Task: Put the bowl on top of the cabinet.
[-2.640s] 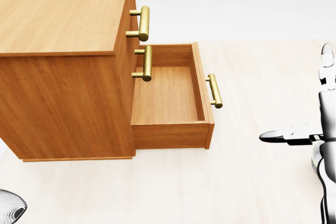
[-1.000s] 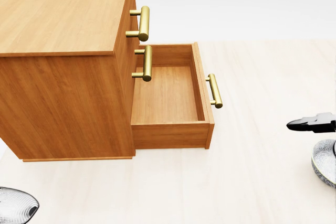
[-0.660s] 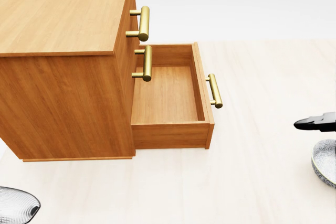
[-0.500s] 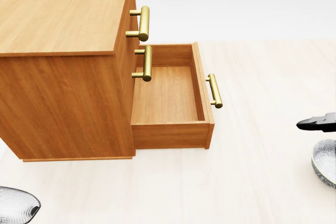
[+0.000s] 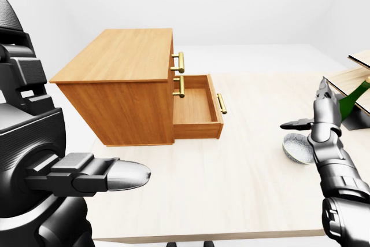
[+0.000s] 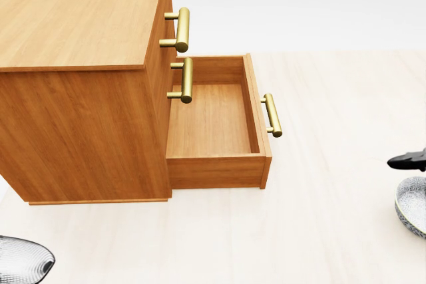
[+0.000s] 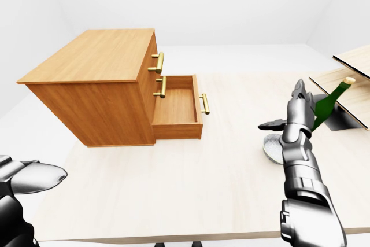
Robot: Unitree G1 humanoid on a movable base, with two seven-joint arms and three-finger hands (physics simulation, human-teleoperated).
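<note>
Bowl (image 5: 296, 148): grey, speckled, upright on the pale tabletop (image 5: 231, 183) at the right of the left-eye view. It is well apart from the cabinet and not yet on top of it. Your right forearm hides part of its rim.

Right hand (image 7: 296, 121): yours, poised just above the bowl and not touching it. The fingers are spread, one pointing up and the thumb pointing left, with nothing held.

Left hand (image 5: 98, 174): low at the left of the same view, fingers stretched out straight and empty.

Cabinet (image 5: 124, 79): wooden, left of centre. Its lowest drawer (image 6: 212, 121) is pulled out and the upper ones are shut. All have brass handles (image 6: 181, 29).

Green bottle (image 7: 326, 105): tilted at the far right, beyond the bowl. It seems to lean among wooden boards, though the edge of the view cuts them off.
</note>
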